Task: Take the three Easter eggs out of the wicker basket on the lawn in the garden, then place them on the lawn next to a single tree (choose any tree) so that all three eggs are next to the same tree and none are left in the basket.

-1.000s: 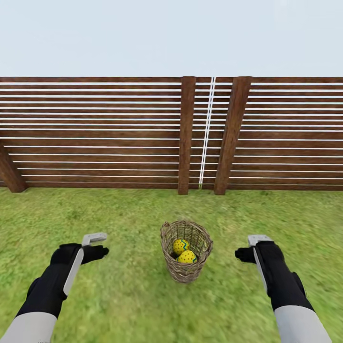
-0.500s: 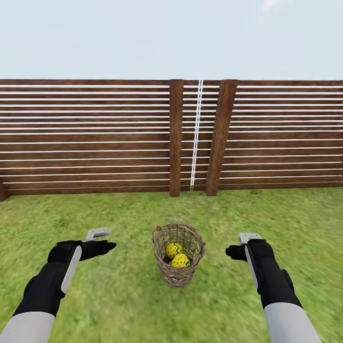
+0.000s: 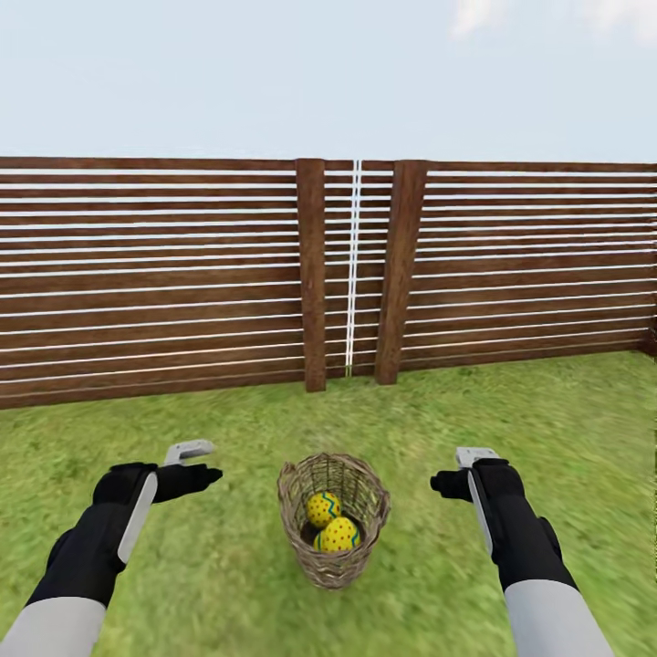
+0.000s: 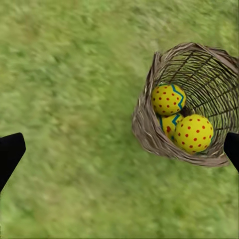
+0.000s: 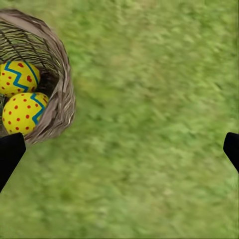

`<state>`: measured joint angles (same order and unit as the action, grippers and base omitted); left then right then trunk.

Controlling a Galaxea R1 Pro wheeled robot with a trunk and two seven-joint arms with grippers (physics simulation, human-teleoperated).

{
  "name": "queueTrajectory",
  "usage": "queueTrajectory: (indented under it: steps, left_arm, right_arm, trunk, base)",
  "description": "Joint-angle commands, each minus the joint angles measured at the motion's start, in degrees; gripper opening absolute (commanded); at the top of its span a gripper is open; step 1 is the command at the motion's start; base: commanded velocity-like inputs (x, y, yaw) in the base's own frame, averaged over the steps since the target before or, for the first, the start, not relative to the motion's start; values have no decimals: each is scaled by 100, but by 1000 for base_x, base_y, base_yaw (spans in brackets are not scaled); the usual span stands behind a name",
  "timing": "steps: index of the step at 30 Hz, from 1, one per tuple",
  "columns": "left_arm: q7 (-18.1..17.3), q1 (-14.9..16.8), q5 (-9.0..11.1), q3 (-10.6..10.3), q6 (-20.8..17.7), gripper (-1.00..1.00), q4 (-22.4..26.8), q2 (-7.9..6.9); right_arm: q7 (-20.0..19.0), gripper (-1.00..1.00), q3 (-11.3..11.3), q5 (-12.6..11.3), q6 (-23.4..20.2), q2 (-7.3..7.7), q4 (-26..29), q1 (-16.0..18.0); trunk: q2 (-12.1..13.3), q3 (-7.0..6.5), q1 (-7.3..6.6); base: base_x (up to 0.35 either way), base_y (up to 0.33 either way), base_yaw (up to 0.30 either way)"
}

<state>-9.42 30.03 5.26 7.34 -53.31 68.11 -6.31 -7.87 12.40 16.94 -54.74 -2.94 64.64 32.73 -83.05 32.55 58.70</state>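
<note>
The wicker basket sits upright on the lawn, dead centre between the two arms and well short of the slatted fence at the far side, its mouth open to the sky. Down inside, the left wrist view picks out three Easter eggs packed together: one on the far side with its blue zigzag showing, one spotted egg nearer, and a third wedged between and beneath them (mostly hidden, so its lie can't be read). The top two seem to rest with their long axes tilted, leaning on the weave, not standing on end. The left pincer hangs left of the basket, the right pincer to its right, both above the grass and clear of the rim, touching nothing. In each wrist view the dark fingertips sit at opposite edges, so both pincers are spread wide, empty. That flanking stance looks like a setup for reaching in from above. No egg is out yet.
</note>
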Motion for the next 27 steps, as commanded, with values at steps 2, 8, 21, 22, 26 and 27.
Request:
queueTrajectory:
  steps: [2, 8, 21, 22, 26, 27]
  left_arm:
    - [17, 2, 42, 5, -34, 100, -114, -2]
    - [19, 2, 37, -63, -51, 100, -225, -5]
    - [12, 98, 44, -796, -391, 100, -1380, 41]
    - [11, 98, 45, -800, -387, 100, -1450, 44]
    - [11, 99, 45, -810, -384, 100, -1574, 43]
    - [11, 99, 43, -811, -383, 100, -1586, 42]
  right_arm:
    - [-57, 100, 20, 59, -19, -38, 6, 6]
    - [-57, 100, 25, 59, -3, -64, -209, 5]
    - [-52, 100, 36, 65, 308, -66, -912, 6]
    - [-53, 100, 35, 68, 308, -66, -914, 4]
    - [-56, 100, 34, 72, 313, -66, -920, 5]
    - [-56, 100, 36, 72, 314, -66, -924, 6]
  trunk:
    - [-3, -9, 3]
    - [-3, -51, 3]
    - [-3, -133, 3]
    - [-3, -134, 3]
    - [-3, -136, 3]
    - [-3, -136, 3]
  base:
    - [288, 211, -216]
    - [289, 199, -218]
    - [318, 10, -192]
    - [322, 0, -39]
    - [322, 0, -15]
    - [322, 0, -4]
